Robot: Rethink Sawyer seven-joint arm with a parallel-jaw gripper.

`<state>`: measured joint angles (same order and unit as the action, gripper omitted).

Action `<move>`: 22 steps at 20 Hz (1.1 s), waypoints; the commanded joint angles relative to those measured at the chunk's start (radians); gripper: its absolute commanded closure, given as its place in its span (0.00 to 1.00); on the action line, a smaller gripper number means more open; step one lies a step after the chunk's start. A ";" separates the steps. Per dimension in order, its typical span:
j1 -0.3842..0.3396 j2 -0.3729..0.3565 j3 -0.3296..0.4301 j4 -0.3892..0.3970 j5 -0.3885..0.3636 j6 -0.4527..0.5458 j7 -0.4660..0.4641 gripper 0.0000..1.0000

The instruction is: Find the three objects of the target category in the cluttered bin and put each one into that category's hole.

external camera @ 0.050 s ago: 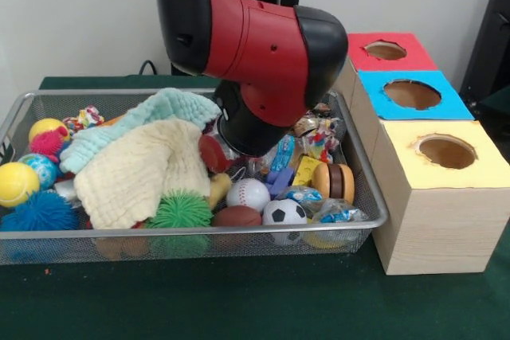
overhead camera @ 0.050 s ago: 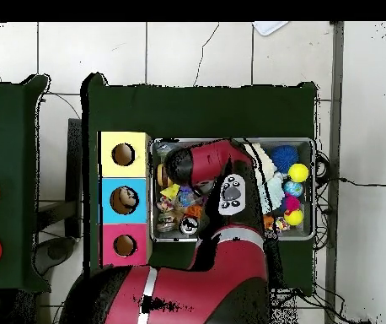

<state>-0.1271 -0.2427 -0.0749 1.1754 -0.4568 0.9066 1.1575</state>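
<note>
Front view shows you the arm (external camera @ 0.050 s ago: 263, 45) reaching low into the wire bin (external camera @ 0.050 s ago: 362, 189), hiding its gripper, so its grip is impossible to tell.

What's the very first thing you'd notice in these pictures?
The big red and black robot arm grabs the eye first, bending down into the middle of the wire bin. Next comes the bin's jumble: a pale yellow cloth, a soccer ball and a fuzzy green ball near the front. Beside the bin stand three boxes with holes, topped red, blue and yellow.
</note>
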 commanded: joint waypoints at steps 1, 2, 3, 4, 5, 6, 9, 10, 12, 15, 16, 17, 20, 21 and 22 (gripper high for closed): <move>-0.086 0.048 0.028 0.111 -0.072 -0.162 0.051 1.00; -0.103 0.039 0.048 0.128 -0.064 -0.199 0.042 1.00; -0.108 0.038 0.054 0.133 -0.059 -0.225 0.051 1.00; -0.125 0.031 0.073 0.153 -0.048 -0.264 0.052 1.00; -0.138 0.028 0.086 0.163 -0.040 -0.291 0.055 1.00; -0.148 0.026 0.099 0.173 -0.033 -0.316 0.059 1.00; -0.151 0.027 0.111 0.170 -0.029 -0.333 0.066 1.00; -0.149 0.035 0.116 0.159 -0.023 -0.332 0.073 1.00; -0.150 0.021 0.118 0.162 -0.017 -0.300 0.057 1.00; -0.118 -0.026 0.091 0.162 0.001 -0.145 0.026 1.00; -0.096 -0.045 0.070 0.156 0.006 -0.039 0.002 1.00; -0.084 -0.067 0.062 0.155 0.018 0.030 -0.007 1.00; -0.069 -0.126 0.067 0.159 0.066 0.170 -0.009 1.00; -0.084 -0.146 0.094 0.179 0.105 0.152 0.022 1.00; -0.099 -0.166 0.121 0.198 0.144 0.134 0.053 1.00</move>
<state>-0.2008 -0.3390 -0.0350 1.2743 -0.4010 0.8458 1.1575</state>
